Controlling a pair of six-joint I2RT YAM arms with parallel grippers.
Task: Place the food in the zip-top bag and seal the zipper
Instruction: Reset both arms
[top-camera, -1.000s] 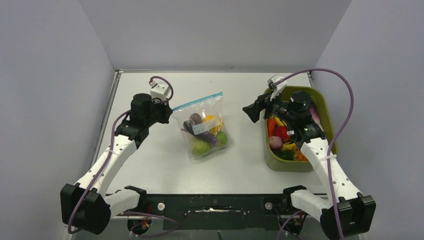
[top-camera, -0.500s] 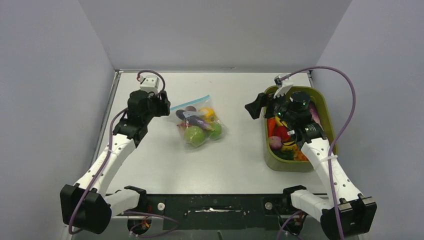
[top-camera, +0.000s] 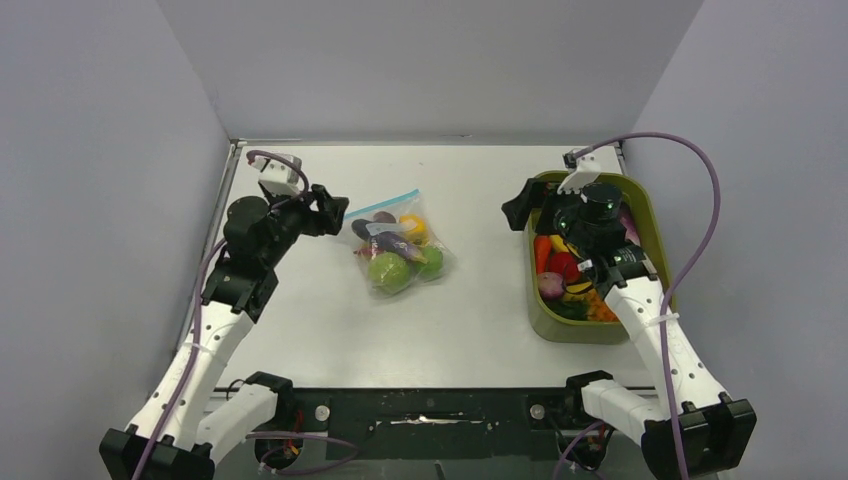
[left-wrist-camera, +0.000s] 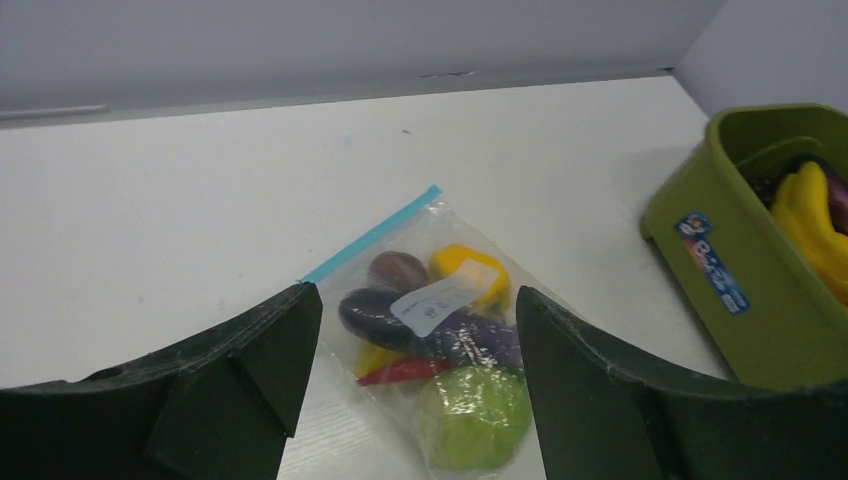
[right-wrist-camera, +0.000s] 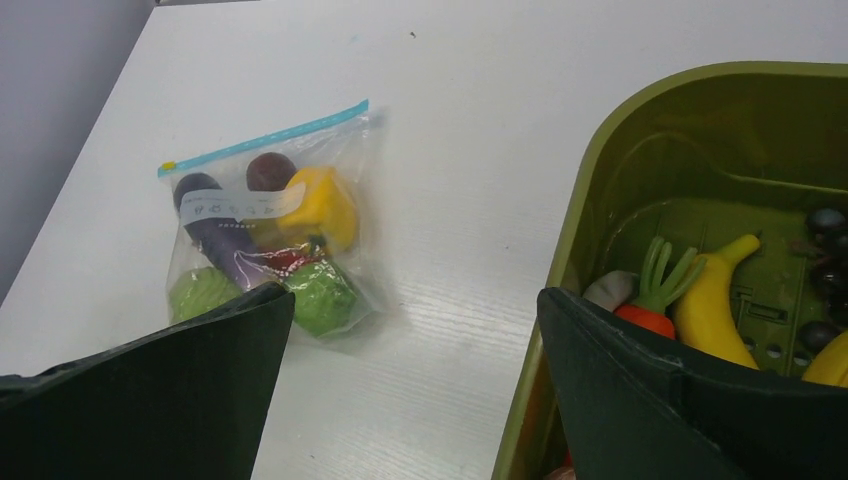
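Both arms have drawn back; clear crinkly zip-top bag (top-camera: 398, 247) now lies flat on the white table (top-camera: 470, 340).
Spread and empty: left claw (left-wrist-camera: 412, 312), right claw (right-wrist-camera: 415, 300); bag holds toy fruits and vegetables (left-wrist-camera: 470, 430); blue-teal zipper strip (left-wrist-camera: 372, 235) looks closed, so task appears nearly done; more toys remain in olive-green plastic bin (top-camera: 580, 332).

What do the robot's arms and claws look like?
The left arm and right arm are white tubes with chunky black joints. A purple cable runs along each one. The left gripper and right gripper each have two wide, dark, wedge-shaped fingers.
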